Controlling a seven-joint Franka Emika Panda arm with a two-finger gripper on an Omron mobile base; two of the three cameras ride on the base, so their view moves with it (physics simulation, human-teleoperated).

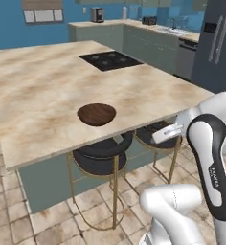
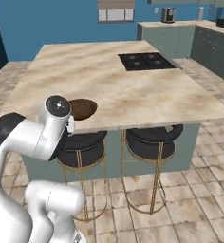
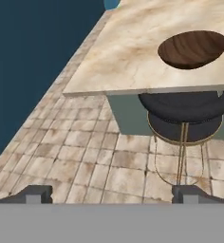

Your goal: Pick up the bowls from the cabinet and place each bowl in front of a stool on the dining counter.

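Beige stone tiles of the kitchen floor (image 3: 80, 156) spread beneath the fingers (image 3: 113, 193), whose two dark tips stand wide apart at the bottom of the hand view with nothing between them. They hang low, off the counter and short of its near edge, pointing across the floor toward it.

Ahead of the fingers and a little to the right in the hand view stands a stool (image 3: 187, 114), its black padded seat tucked under the overhang of the counter (image 3: 128, 52) on thin brass-coloured legs. Just above that seat, on the marble top near the edge, lies a bowl (image 3: 193, 48) of dark brown wood, upright and empty. From the left base view the bowl (image 1: 97, 114) sits on the counter (image 1: 38, 95) directly in front of the nearer stool (image 1: 104, 153); a second stool (image 1: 155, 136) stands just beside it, partly behind the white arm. The right base view shows the same bowl (image 2: 83, 108) partly hidden by the arm's wrist, with both stools (image 2: 154, 140) under the counter edge.

Farther off, a black cooktop (image 1: 110, 60) is set into the counter top, and grey-green cabinets (image 1: 148, 45) line the blue wall beyond.
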